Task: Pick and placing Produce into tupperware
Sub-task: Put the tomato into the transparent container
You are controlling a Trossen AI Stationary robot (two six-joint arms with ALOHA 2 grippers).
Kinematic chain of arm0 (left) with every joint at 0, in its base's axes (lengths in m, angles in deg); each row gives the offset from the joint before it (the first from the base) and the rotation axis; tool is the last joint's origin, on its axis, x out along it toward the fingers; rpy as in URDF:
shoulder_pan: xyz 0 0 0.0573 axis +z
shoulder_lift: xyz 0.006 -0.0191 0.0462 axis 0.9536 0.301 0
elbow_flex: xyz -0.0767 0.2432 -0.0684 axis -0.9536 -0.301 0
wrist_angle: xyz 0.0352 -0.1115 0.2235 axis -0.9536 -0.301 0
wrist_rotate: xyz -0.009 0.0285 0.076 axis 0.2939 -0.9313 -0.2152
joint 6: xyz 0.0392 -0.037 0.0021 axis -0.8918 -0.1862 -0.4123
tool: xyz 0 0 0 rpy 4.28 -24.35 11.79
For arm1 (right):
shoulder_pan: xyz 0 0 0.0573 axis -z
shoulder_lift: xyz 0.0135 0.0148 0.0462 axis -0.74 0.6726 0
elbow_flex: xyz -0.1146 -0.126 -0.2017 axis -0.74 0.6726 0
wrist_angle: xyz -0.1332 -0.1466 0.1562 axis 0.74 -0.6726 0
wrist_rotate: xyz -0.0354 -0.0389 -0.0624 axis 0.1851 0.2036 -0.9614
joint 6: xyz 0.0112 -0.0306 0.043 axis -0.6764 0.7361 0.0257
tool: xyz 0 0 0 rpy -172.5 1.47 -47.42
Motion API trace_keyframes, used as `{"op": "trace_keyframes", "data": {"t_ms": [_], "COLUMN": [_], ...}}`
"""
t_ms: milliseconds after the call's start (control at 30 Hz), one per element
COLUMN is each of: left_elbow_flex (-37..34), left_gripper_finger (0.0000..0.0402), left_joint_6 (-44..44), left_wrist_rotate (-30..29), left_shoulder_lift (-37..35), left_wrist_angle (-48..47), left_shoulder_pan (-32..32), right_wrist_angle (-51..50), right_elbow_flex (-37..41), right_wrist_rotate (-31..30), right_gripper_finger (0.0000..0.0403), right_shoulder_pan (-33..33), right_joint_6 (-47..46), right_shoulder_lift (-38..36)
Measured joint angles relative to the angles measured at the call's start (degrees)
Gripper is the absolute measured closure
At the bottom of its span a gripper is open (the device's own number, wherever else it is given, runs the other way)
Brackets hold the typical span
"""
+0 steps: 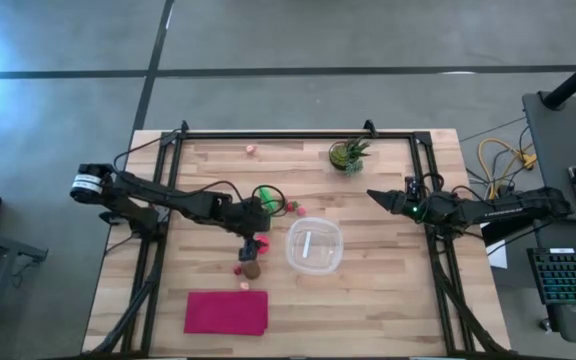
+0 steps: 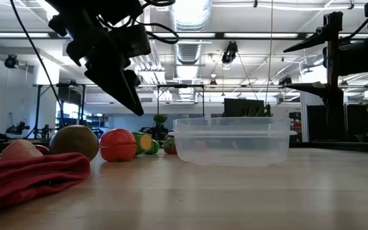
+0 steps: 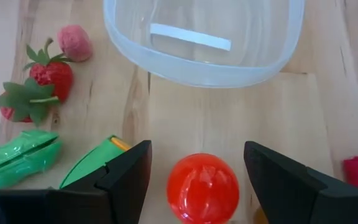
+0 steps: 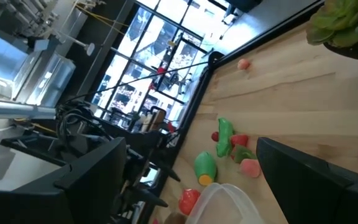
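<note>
My left gripper (image 3: 196,149) is open and hovers above a round red produce piece (image 3: 202,188), one finger on each side, touching nothing; the low view shows its tips (image 2: 133,102) above the piece (image 2: 117,144). The clear tupperware (image 1: 314,247) stands just to its right, with no produce in it. Two strawberries (image 3: 42,78), a pink piece (image 3: 74,42) and green pieces (image 3: 17,158) lie nearby on the wood. A brown round piece (image 1: 252,268) rests near the red one. My right gripper (image 1: 373,194) waits open at the table's right side.
A magenta cloth (image 1: 226,312) lies flat near the table's near edge. A potted green plant (image 1: 348,153) stands toward the far edge, and a small pink piece (image 1: 251,151) lies alone to its left. Black frame rails run along the table's sides.
</note>
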Motion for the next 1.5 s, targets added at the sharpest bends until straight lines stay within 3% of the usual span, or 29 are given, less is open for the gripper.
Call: {"op": "trace_keyframes", "data": {"t_ms": [267, 433, 533, 867, 1500], "left_elbow_flex": [0.0, 0.0, 0.0, -0.2, 0.2], "left_gripper_finger": [0.0133, 0.0089, 0.0077, 0.0075, 0.0079], "left_joint_6": [6.8, 6.3, 1.1, -2.4, -2.4], "left_wrist_rotate": [0.7, 3.5, 3.5, -6.2, -6.5], "left_shoulder_lift": [0.2, 0.2, 0.2, 4.2, 11.3], "left_wrist_angle": [-2.8, -4.1, -4.1, -3.5, -2.5], "left_shoulder_pan": [-0.2, -1.6, -3.9, -6.0, -5.8], "right_wrist_angle": [-2.6, -2.6, -2.6, -3.1, -4.3], "right_elbow_flex": [0.0, 0.0, 0.0, 0.0, 0.0], "right_wrist_rotate": [1.0, 5.6, 6.2, 6.0, 6.0], "right_gripper_finger": [0.0051, 0.0051, 0.0051, 0.0051, 0.0051], "right_shoulder_pan": [0.0, 0.0, 0.0, 0.0, 0.0], "right_joint_6": [-0.8, -0.7, -0.3, 1.1, 0.3], "right_shoulder_lift": [0.0, 0.0, 0.0, 0.1, 0.0]}}
